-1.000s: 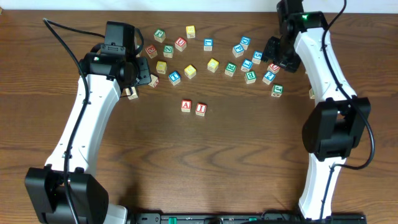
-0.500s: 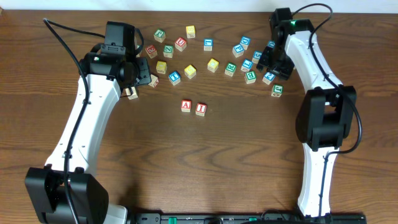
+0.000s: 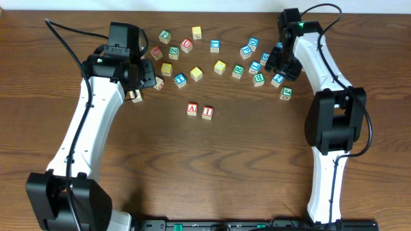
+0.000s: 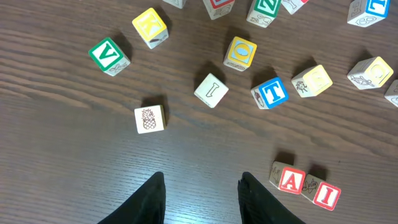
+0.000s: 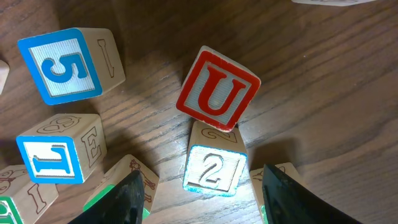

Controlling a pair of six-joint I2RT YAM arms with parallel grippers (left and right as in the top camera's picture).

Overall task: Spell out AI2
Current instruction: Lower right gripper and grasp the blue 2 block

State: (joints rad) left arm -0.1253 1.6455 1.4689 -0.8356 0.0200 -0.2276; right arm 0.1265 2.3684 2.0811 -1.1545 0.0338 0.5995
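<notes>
Black left fingers (image 4: pixel 152 198) stand spread, empty; the red A (image 4: pixel 291 180) and I (image 4: pixel 326 195) blocks lie close together just right of them, bare desk (image 4: pixel 74 174) on the left. The right fingers (image 5: pixel 127 198), spread too, flank the blue 2 block (image 5: pixel 213 169), untouched between them, a tilted red U (image 5: pixel 217 90) against its far edge. Crowding blocks beside it are cut off.

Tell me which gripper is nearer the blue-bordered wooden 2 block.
Right. The right gripper hangs open just above the blue-bordered wooden 2 block; the left gripper sits far across the table.
</notes>
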